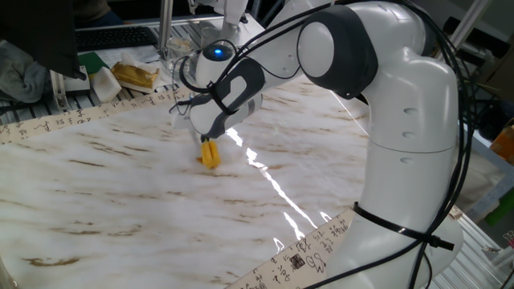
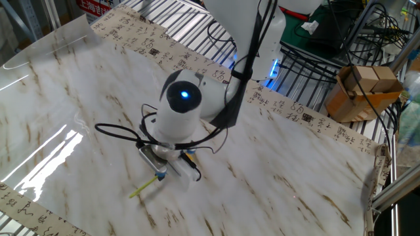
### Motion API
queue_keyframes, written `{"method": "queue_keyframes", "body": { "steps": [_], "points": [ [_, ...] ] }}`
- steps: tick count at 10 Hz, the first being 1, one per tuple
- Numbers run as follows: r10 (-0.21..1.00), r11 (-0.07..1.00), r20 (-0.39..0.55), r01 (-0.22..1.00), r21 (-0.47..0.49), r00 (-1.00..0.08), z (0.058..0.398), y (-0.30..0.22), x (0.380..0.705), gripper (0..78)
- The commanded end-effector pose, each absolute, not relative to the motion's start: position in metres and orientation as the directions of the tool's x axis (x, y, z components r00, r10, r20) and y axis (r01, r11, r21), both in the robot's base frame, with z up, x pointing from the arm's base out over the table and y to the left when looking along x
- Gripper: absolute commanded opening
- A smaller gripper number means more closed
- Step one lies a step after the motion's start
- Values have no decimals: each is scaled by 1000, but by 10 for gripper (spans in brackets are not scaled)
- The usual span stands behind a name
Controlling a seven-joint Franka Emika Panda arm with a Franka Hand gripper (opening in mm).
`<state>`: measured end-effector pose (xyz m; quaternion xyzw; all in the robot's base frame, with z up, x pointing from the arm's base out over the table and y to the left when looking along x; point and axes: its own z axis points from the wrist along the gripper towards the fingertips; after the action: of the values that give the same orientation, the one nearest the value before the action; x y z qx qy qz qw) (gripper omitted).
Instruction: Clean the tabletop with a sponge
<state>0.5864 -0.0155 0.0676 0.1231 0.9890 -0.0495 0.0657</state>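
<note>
The tabletop point(image 1: 120, 185) is glossy white marble pattern with brown streaks and a beige printed edge strip point(image 2: 298, 118). The yellow-orange sponge point(image 1: 210, 154) presses on the tabletop just below my gripper point(image 1: 208, 142). In the other fixed view its thin edge pokes out toward the lower left from under the gripper point(image 2: 164, 173). The gripper is shut on the sponge, its fingertips visible in that other view.
A tan lumpy chunk on white wrapping point(image 1: 135, 75) lies beyond the far edge strip. The robot's white base point(image 1: 409, 185) stands at the right. A cardboard box point(image 2: 363, 88) and cables sit on the metal slats off the table.
</note>
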Motion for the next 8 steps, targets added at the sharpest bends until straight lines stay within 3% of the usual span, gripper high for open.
{"method": "queue_keyframes", "body": {
  "steps": [1, 8],
  "points": [
    [294, 951, -146, 305, -55, -945, 65, 4, 587, 20],
    [363, 932, -119, 360, 47, -924, 62, 14, 589, 20]
  ]
}}
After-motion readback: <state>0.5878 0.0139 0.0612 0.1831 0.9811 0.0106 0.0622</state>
